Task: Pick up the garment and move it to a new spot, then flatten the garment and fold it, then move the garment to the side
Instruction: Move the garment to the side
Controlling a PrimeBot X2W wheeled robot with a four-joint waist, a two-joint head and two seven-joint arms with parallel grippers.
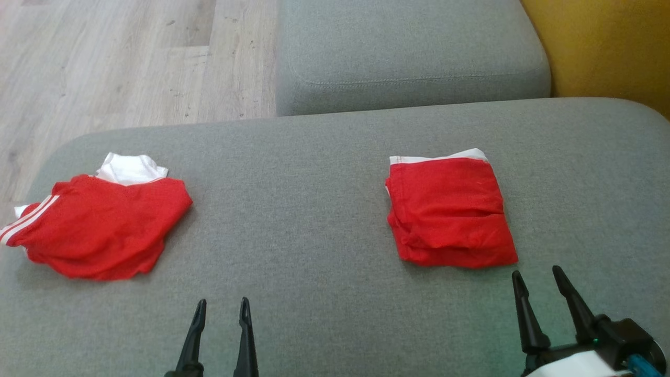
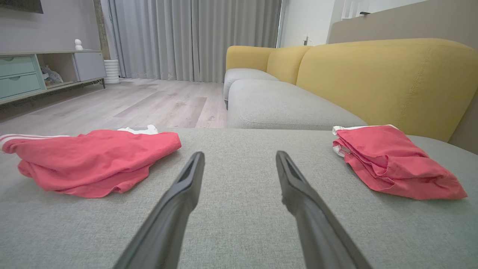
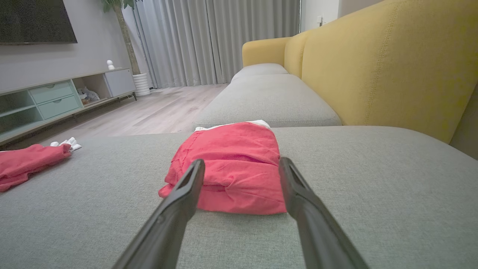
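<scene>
Sofa seat [image 1: 314, 220], grey, carries two red garments. The left pincer [image 1: 223, 302] gapes wide and empty; the crumpled garment [image 1: 104, 230] lies ahead and off to its left, well apart. The right pincer [image 1: 537, 272] is equally wide and empty, with the folded garment [image 1: 450, 209] just beyond its tips, slightly left, not touching them.

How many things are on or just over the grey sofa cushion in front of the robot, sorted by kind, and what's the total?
Red garments: 2, the folded garment and the crumpled garment.
End effectors: 2, the left end effector and the right end effector, both open and empty.
Total: 4.
</scene>
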